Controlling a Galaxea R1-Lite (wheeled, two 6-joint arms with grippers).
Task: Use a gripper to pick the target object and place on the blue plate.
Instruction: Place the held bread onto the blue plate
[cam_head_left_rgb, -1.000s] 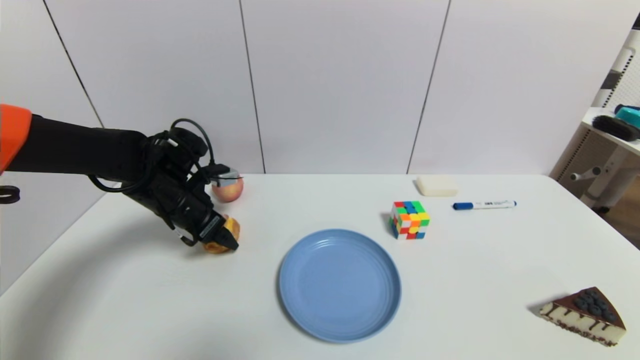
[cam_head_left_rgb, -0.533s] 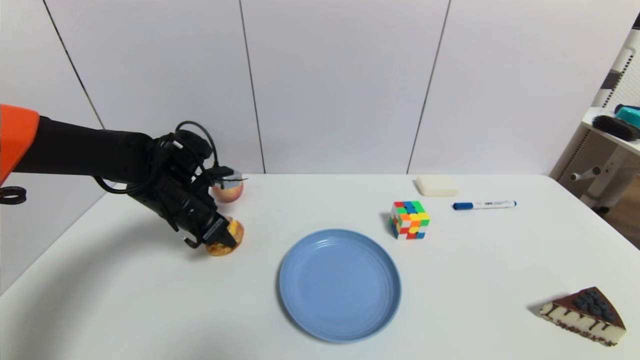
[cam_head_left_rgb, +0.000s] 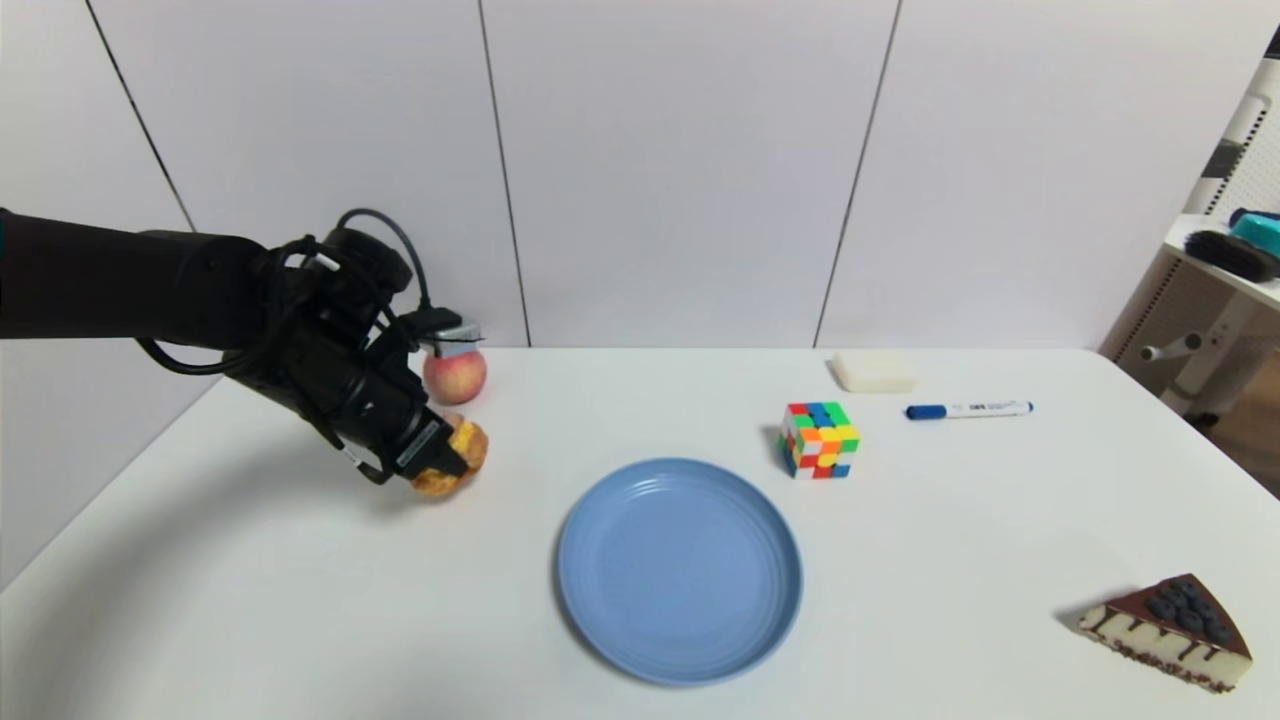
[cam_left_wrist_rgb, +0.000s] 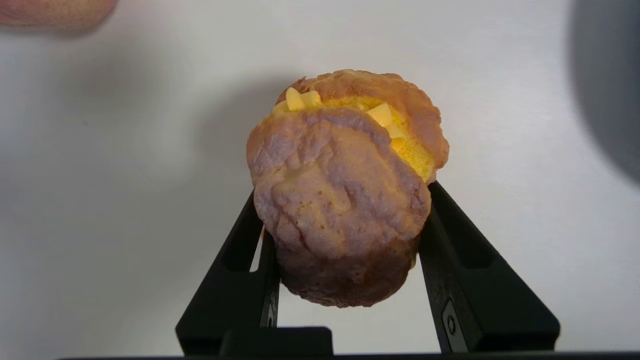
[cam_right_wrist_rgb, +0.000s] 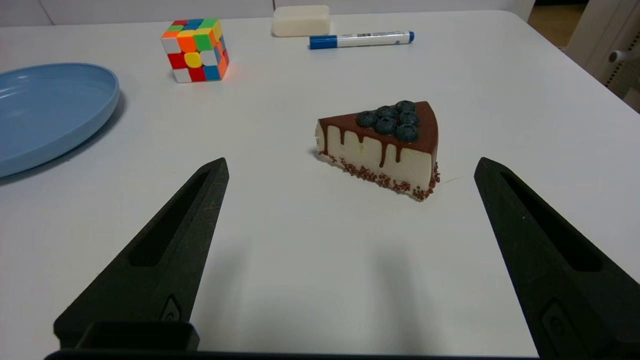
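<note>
Cream puff (cam_left_wrist_rgb: 345, 195) is clamped between the fingers of the left gripper (cam_head_left_rgb: 445, 465), over the worktop (cam_head_left_rgb: 300, 600) at the robot's left, just in front of the peach (cam_head_left_rgb: 455, 375). Blue plate (cam_head_left_rgb: 680, 655) is seen to the right of the held puff, nearer the robot, with bare worktop between. Right gripper (cam_right_wrist_rgb: 345, 210) is parked, spread wide, near the cake slice (cam_right_wrist_rgb: 382, 145)

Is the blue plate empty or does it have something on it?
Empty. The blue plate shows only bare surface; the cream puff is off it, in the left end effector.
</note>
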